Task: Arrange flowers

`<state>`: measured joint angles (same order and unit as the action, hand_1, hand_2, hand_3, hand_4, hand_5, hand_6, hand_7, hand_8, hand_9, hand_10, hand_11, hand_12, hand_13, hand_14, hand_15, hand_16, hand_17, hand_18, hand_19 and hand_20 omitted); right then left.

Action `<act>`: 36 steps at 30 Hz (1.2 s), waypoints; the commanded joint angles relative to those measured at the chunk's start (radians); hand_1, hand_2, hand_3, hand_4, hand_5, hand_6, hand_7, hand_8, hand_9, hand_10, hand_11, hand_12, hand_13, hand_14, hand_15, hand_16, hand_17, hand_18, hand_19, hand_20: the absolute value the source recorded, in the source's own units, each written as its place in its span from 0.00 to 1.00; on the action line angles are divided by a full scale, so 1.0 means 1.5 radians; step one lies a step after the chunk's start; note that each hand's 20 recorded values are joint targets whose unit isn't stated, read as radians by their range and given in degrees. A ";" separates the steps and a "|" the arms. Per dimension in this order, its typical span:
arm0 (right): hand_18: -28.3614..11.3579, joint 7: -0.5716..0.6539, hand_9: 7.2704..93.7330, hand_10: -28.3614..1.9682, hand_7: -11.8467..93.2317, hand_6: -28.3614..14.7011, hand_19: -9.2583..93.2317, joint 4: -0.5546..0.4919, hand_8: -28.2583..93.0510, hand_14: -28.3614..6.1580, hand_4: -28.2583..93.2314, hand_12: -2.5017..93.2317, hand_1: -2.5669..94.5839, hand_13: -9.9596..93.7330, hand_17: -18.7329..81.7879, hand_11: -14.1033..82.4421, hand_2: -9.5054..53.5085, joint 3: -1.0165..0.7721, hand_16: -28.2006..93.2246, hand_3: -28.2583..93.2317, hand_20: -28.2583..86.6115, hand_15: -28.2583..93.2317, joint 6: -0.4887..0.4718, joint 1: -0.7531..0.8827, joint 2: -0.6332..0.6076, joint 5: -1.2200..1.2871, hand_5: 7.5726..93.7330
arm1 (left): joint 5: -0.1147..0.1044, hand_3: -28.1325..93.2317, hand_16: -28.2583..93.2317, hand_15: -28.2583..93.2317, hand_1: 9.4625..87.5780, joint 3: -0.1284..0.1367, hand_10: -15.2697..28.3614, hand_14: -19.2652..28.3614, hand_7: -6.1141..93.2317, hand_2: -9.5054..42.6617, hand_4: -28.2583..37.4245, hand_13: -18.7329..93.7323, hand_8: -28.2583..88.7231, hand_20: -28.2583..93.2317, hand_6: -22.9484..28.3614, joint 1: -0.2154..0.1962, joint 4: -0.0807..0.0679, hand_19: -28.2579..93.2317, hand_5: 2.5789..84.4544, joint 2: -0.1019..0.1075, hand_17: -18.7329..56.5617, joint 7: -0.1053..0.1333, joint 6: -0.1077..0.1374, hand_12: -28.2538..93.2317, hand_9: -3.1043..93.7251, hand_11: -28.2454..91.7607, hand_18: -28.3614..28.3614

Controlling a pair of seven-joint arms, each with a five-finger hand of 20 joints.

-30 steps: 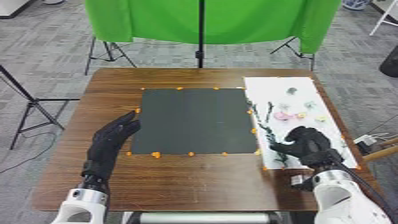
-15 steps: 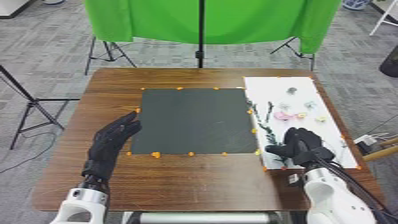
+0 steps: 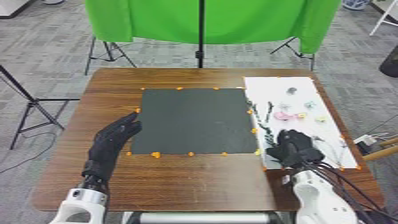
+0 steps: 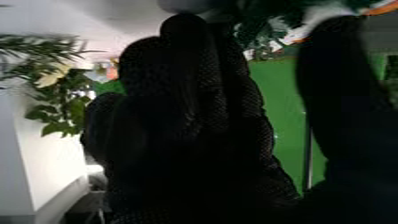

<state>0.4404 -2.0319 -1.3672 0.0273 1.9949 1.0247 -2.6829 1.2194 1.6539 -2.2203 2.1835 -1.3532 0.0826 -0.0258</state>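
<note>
Over the near part of the white sheet [image 3: 282,90] is my right hand [image 3: 296,147], above the lower end of the long green leafy stems [image 3: 266,120]. Its fingers in the right wrist view look curled, with the thumb apart from them, on my right hand [image 4: 195,115]; green foliage [image 4: 258,30] shows between and beyond the tips. Small pink flowers [image 3: 283,116] and a yellow one [image 3: 301,115] lie farther up the sheet. My left hand [image 3: 115,132] is held open by the left edge of the dark grey mat [image 3: 194,120].
Orange tape bits [image 3: 155,155] mark the mat's edges. Thin pale sprigs [image 3: 341,143] lie right of my right hand. Behind the brown table [image 3: 195,182] stands a green cloth [image 3: 151,20] on black stands.
My right hand has moved down over the near part of the sheet, toward the lower ends of the stems. The left hand has kept still.
</note>
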 commanded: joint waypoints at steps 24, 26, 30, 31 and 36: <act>0.56 -0.021 0.92 0.55 0.47 0.61 1.00 -0.062 0.43 0.78 0.81 0.48 0.91 0.99 0.91 0.53 0.00 -0.049 0.50 0.00 0.64 0.73 0.089 -0.022 0.002 0.155 0.82 | -0.054 0.75 0.28 0.31 0.23 0.005 0.63 0.73 0.14 0.10 0.14 0.47 0.20 0.40 0.51 0.010 -0.031 0.27 0.51 0.041 0.30 0.023 0.046 0.35 0.47 0.36 0.74; 0.56 -0.028 0.91 0.55 0.48 0.61 1.00 -0.070 0.42 0.78 0.81 0.47 0.91 0.99 0.91 0.53 0.00 -0.026 0.49 0.00 0.65 0.74 0.078 -0.046 0.012 0.177 0.82 | -0.062 0.75 0.28 0.31 0.21 0.002 0.64 0.73 0.15 0.12 0.14 0.48 0.19 0.40 0.51 0.014 -0.045 0.27 0.51 0.052 0.31 0.039 0.082 0.35 0.47 0.36 0.74; 0.56 -0.021 0.91 0.54 0.49 0.61 1.00 -0.043 0.42 0.78 0.81 0.47 0.91 0.99 0.91 0.54 0.00 0.063 0.49 0.00 0.65 0.74 0.058 -0.148 0.047 0.218 0.82 | -0.068 0.76 0.27 0.30 0.15 0.007 0.63 0.69 0.13 0.18 0.06 0.44 0.19 0.39 0.50 0.026 -0.074 0.24 0.50 0.066 0.31 0.053 0.122 0.34 0.46 0.34 0.70; 0.56 -0.023 0.91 0.54 0.49 0.61 1.00 -0.033 0.42 0.78 0.81 0.47 0.91 0.99 0.91 0.54 0.00 0.084 0.49 0.00 0.65 0.74 0.053 -0.173 0.058 0.224 0.82 | -0.071 0.76 0.26 0.30 0.14 0.009 0.63 0.68 0.13 0.19 0.03 0.43 0.19 0.38 0.50 0.029 -0.080 0.24 0.50 0.068 0.31 0.055 0.126 0.34 0.46 0.34 0.70; 0.55 -0.038 0.91 0.54 0.49 0.60 1.00 0.028 0.42 0.78 0.81 0.47 0.91 0.99 0.91 0.54 0.00 0.181 0.49 0.00 0.65 0.74 0.021 -0.283 0.120 0.262 0.82 | -0.080 0.77 0.25 0.29 0.09 0.008 0.63 0.67 0.12 0.24 0.00 0.42 0.19 0.37 0.50 0.044 -0.106 0.24 0.50 0.079 0.31 0.071 0.147 0.34 0.46 0.34 0.68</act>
<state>0.4148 -2.0734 -1.2539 0.1260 1.8019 1.0646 -2.3423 1.1168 1.6531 -2.1735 2.0721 -1.2505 0.1777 0.1828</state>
